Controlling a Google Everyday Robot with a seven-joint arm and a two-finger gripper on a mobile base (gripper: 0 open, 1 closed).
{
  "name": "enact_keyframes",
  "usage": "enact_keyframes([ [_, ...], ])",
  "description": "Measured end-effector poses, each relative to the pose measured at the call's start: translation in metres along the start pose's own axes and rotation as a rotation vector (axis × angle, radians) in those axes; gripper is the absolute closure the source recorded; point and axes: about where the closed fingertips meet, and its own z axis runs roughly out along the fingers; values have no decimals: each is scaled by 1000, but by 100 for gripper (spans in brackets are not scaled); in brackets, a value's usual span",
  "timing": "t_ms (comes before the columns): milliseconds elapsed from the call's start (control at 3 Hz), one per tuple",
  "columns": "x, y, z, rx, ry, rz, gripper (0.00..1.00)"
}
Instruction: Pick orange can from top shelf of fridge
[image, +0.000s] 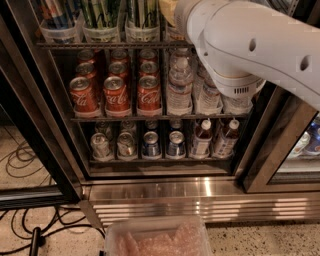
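The fridge (200, 197) stands open in front of me. Its top shelf (100, 45) is a dark wire rack with translucent bins (102, 34) of tall green-striped cans (100, 10). A bit of my gripper, tan-orange, shows at the top edge, right of those bins and against the end of my white arm (240, 45). The arm reaches in from the right to the top shelf. My gripper is past the arm's end, mostly hidden at the top edge of the camera view.
Red cola cans (115, 92) and water bottles (180, 85) fill the middle rack. Silver and blue cans (150, 144) and small bottles (202, 137) fill the lower one. Black door frame (42, 120) on the left, cables (20, 160) on the floor, a plastic bin (155, 240) at the bottom.
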Motion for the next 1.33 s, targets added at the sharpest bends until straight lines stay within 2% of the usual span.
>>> enact_keyframes([
  [333, 0, 0, 0, 0, 0, 0, 83],
  [667, 0, 0, 0, 0, 0, 0, 100],
  [1000, -1, 1, -2, -2, -1, 3, 100],
  [1333, -12, 5, -13, -15, -20, 14, 100],
])
